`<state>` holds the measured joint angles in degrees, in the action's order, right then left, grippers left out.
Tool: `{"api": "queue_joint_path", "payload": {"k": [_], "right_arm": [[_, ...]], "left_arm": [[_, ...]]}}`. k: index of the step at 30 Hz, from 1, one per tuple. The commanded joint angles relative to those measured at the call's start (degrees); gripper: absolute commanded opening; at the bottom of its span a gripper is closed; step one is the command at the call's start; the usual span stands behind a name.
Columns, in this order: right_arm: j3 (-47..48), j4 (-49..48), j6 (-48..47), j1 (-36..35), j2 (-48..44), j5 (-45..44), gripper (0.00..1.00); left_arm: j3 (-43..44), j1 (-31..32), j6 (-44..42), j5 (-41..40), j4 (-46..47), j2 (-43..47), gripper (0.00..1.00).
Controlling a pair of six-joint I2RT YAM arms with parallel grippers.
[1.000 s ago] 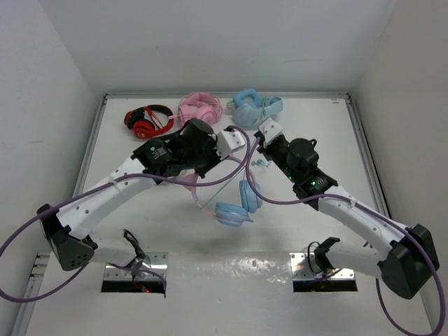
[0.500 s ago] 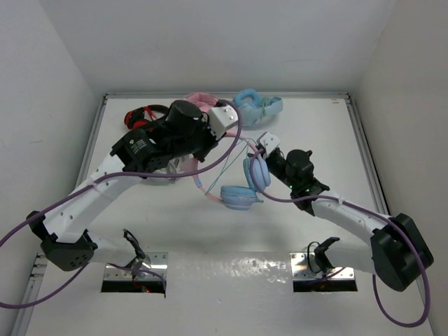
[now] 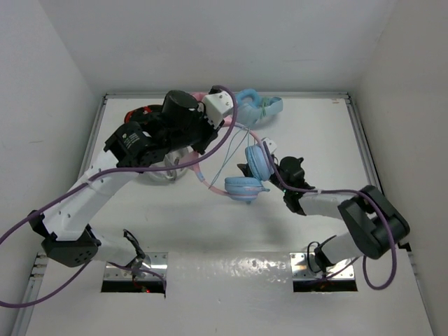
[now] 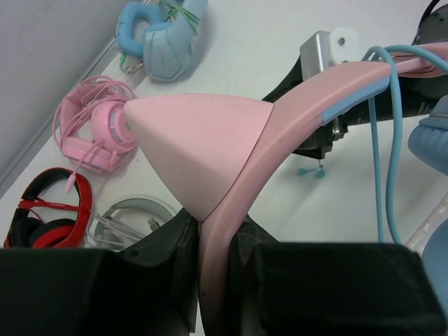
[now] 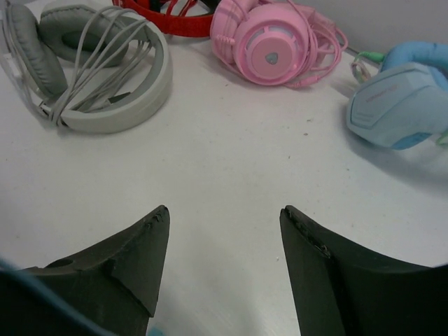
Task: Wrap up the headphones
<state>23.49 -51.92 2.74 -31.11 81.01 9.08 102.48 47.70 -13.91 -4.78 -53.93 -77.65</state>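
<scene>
Pink headband [image 4: 294, 133] clamped in the left gripper [image 4: 212, 252], the headphones [image 3: 245, 187] hang beside the empty, spread right gripper [image 5: 224, 238]; unheld, the teal cable [image 4: 383, 161] could slip off and unwind.

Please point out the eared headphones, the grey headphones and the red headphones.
eared headphones [image 4: 203, 147], left wrist view, on the pink ear.
grey headphones [image 5: 155, 77], right wrist view, on the headband.
red headphones [image 4: 73, 182], left wrist view, on the headband.

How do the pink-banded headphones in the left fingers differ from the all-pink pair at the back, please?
The held headphones have blue earcups and are lifted, cable loose; the all-pink pair lies on the table, cable bundled around it. Both have pink headbands.
</scene>
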Motion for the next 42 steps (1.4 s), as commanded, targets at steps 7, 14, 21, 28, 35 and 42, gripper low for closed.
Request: {"api": "queue_joint_path", "payload": {"k": [7,14,21,28,35,42], "right_arm": [[-3.09,-19.96,11.56,0.0,13.01,-3.63,0.32],[-4.94,-27.18,18.69,0.0,14.44,-5.22,0.0],[-12.57,-38.86,24.32,-0.79,12.51,-4.07,0.0],[-11.72,-19.3,8.27,-11.84,1.27,-12.75,0.0],[0.49,7.61,0.7,-23.28,0.46,-16.97,0.0],[1.21,10.61,-0.99,-32.07,3.09,-18.57,0.0]], "left_arm": [[8.61,0.46,9.6,-3.56,7.79,0.48,0.0],[10.37,-3.65,15.65,-1.4,8.66,-0.14,0.0],[12.83,-11.93,21.91,6.1,11.04,-0.22,0.0],[13.1,-13.6,24.81,1.45,12.01,-0.93,0.0],[11.52,-17.9,26.4,-1.37,15.25,-2.33,0.0],[8.88,-24.32,22.18,-12.09,22.37,-5.49,0.0]]}}
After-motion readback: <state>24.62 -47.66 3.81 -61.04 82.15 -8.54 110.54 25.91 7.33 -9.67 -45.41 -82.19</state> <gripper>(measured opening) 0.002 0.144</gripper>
